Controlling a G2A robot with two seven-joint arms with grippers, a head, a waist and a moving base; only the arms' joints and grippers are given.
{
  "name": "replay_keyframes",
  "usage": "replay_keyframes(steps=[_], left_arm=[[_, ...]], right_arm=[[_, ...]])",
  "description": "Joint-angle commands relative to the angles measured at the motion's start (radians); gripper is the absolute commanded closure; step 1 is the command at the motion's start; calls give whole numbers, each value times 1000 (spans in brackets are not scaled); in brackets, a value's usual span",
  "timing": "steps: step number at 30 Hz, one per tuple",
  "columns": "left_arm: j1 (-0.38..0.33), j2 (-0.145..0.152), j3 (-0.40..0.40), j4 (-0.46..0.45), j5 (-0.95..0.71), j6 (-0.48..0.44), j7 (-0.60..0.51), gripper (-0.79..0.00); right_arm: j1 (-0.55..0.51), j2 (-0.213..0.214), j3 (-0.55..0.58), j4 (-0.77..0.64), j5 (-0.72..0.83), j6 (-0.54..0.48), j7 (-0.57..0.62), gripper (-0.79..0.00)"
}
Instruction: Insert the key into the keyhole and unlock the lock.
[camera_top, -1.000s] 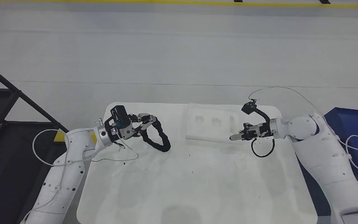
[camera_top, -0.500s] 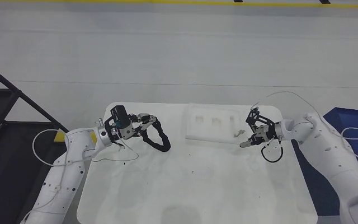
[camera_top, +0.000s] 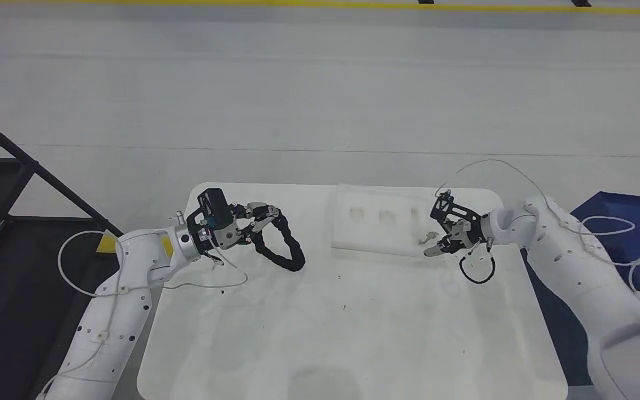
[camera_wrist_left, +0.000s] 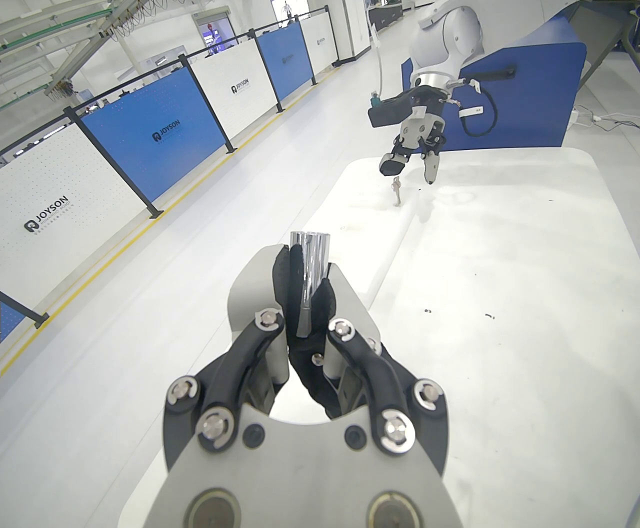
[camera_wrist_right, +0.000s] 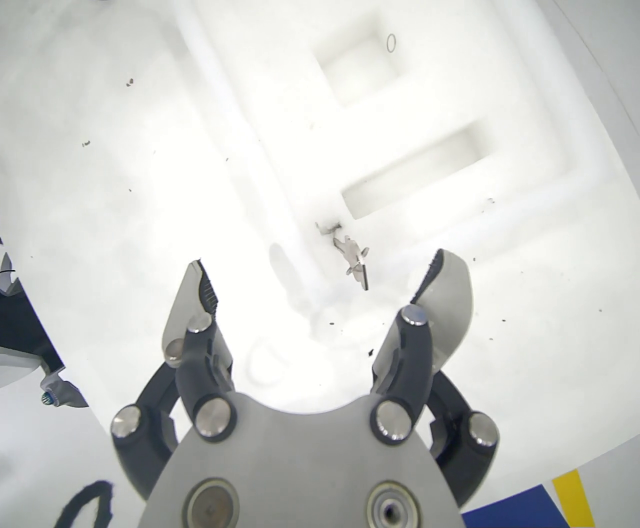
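so you're pretty early in this one tbh. your left tool (camera_wrist_left: 305, 280) is clamped tight on the lock (camera_top: 293, 255), pinching its chrome barrel (camera_wrist_left: 310, 260) with the black cable loop hanging off it, held up over the left side of the desk (camera_top: 330, 340). that half looks sorted.

the key (camera_wrist_right: 354, 255) is lying loose on the white foam tray (camera_wrist_right: 515, 90), just beside one of the rectangular pockets, with nothing gripping it. your right tool (camera_wrist_right: 320, 280) is spread wide with nothing in it. it's hovering right above the key, close but not touching as far as i can tell.

so what's left is basically everything that matters: grab the key, carry it across to the lock (they're well apart right now), line it up with the keyhole, push in and turn. i can't make out the keyhole from these angles, so no idea which way it's facing.
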Motion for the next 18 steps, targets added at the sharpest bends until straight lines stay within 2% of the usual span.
replay_keyframes(steps=[1,2,4,6,11,17,18], left_arm=[[0,0,0,0,0,0,0,0],[0,0,0,0,0,0,0,0],[0,0,0,0,0,0,0,0],[0,0,0,0,0,0,0,0],[0,0,0,0,0,0,0,0],[0,0,0,0,0,0,0,0],[0,0,0,0,0,0,0,0]], right_arm=[[5,-11,-9,21,-38,0,-47,-579],[6,-17,-16,31,-55,-1,-66,-533],[10,-29,-27,52,-82,-4,-96,-499],[14,-40,-36,73,-100,-4,-122,-416],[23,-64,-53,115,-140,-4,-182,-320],[34,-81,-71,158,-182,-4,-230,-71],[36,-83,-72,165,-188,-4,-237,-49]])
